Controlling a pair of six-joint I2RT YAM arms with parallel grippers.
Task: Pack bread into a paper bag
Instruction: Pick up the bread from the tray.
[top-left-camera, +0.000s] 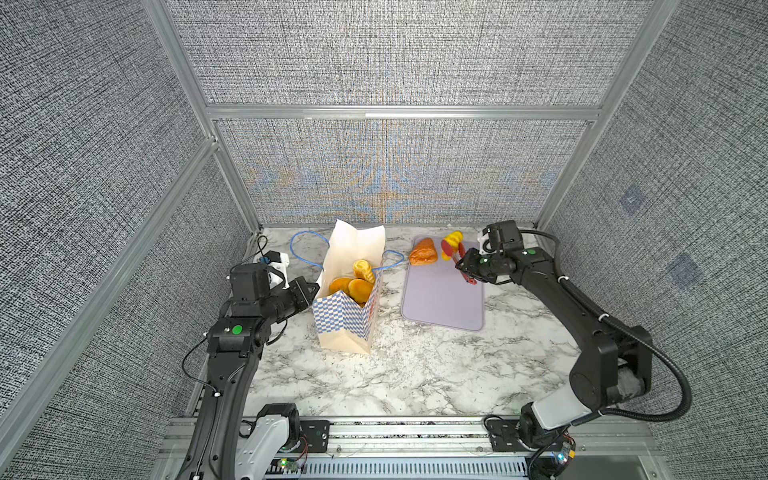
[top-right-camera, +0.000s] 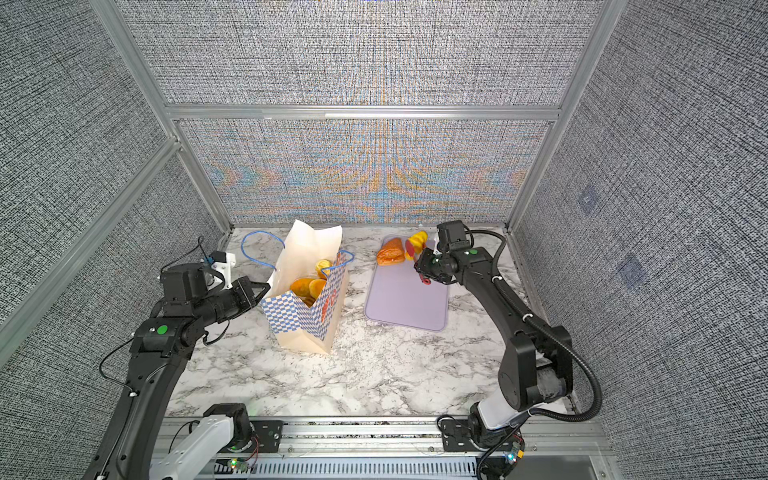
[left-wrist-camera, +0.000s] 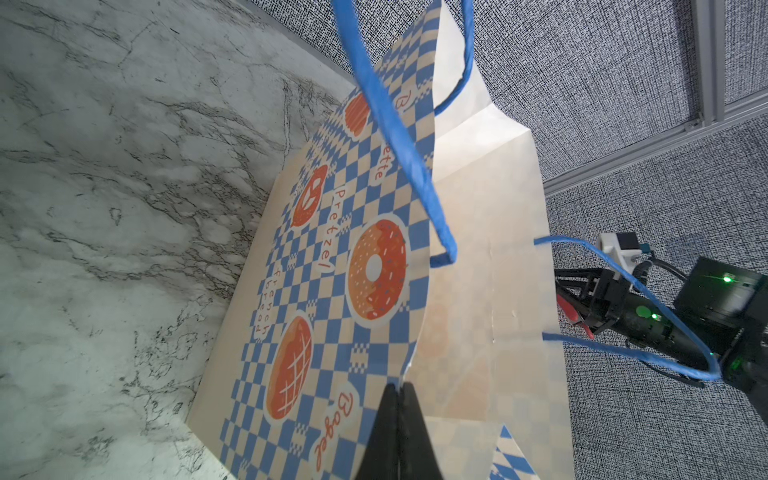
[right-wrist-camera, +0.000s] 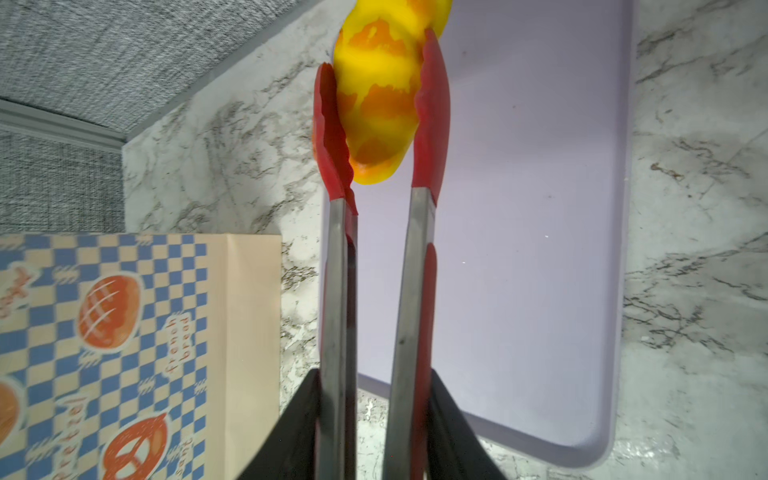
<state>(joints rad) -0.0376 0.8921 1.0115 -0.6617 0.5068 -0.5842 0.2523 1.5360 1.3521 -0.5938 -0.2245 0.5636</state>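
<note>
Closest to the lens, right wrist view: the black fingers of the right gripper (right-wrist-camera: 376, 415) are squeezed onto the two steel arms of the tongs (right-wrist-camera: 334, 291). The red tips pinch a yellow-and-orange ridged loaf (right-wrist-camera: 380, 99) from both sides, over the far corner of the lilac tray (right-wrist-camera: 519, 270); lifted or resting, cannot tell. The tool is likely used because it spans the bread better than bare jaws. The left gripper (left-wrist-camera: 400, 390) is pressed together on the rim of the paper bag (left-wrist-camera: 478, 249), presumably to hold the mouth open and the bag upright for loading. The bag stands on the marble table (top-left-camera: 415, 374) on the left arm's side of the tray, well apart from the held loaf. Only the top views look into the bag: several buns (top-left-camera: 353, 286) inside, plus one orange-brown loaf (top-left-camera: 423, 252) lying on the tray. The left wrist view alone shows the pinch on the paper and the blue cord handles (left-wrist-camera: 399, 145) close up; the contents are hidden there.
</note>
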